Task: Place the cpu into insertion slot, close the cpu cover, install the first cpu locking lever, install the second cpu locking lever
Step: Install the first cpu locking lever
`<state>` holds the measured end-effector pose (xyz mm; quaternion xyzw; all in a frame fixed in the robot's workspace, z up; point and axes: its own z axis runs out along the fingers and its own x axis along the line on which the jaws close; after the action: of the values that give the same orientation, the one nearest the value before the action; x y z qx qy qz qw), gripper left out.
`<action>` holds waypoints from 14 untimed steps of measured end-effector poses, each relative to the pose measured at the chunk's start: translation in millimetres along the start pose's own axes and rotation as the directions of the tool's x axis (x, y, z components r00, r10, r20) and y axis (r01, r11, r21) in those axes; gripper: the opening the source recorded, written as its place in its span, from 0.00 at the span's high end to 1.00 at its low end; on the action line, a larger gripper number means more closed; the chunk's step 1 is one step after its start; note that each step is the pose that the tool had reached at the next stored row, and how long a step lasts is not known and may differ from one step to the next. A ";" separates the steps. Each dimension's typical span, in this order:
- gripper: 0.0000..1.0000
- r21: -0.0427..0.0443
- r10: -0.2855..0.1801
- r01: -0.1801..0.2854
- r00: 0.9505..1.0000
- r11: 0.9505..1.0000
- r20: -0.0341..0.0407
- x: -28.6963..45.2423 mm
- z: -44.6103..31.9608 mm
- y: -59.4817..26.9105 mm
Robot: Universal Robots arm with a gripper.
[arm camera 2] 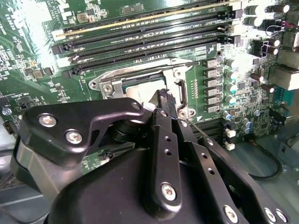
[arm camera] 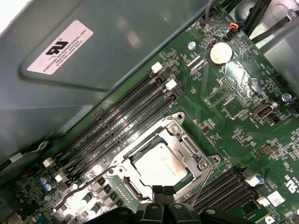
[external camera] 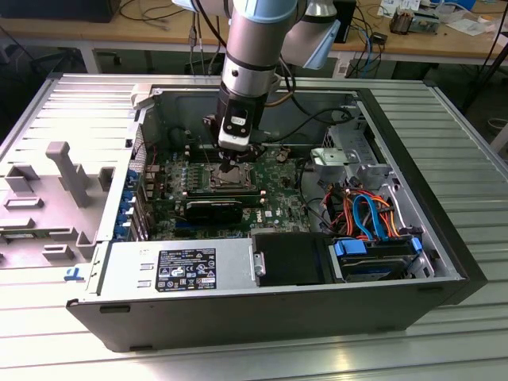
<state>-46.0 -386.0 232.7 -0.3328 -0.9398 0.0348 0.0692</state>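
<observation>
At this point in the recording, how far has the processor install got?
Done, it seems: the chip sits in the socket, and the metal cover looks lowered around it. In hand: the gripper is at the socket's edge, close by a thin lever wire. Left: that wire stands clear of the frame, so the levers do not look latched, though I cannot confirm both.
</observation>
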 end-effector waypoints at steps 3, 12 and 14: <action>0.89 0.001 -0.008 0.008 1.000 1.000 0.001 0.0 0.0 0.0; 0.89 0.007 -0.059 0.059 0.998 0.998 0.006 0.0 0.0 0.0; 0.89 0.007 -0.064 0.064 0.998 0.998 0.007 0.0 0.0 0.0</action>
<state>-46.0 -386.0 232.7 -0.3021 -0.9501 0.0370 0.0681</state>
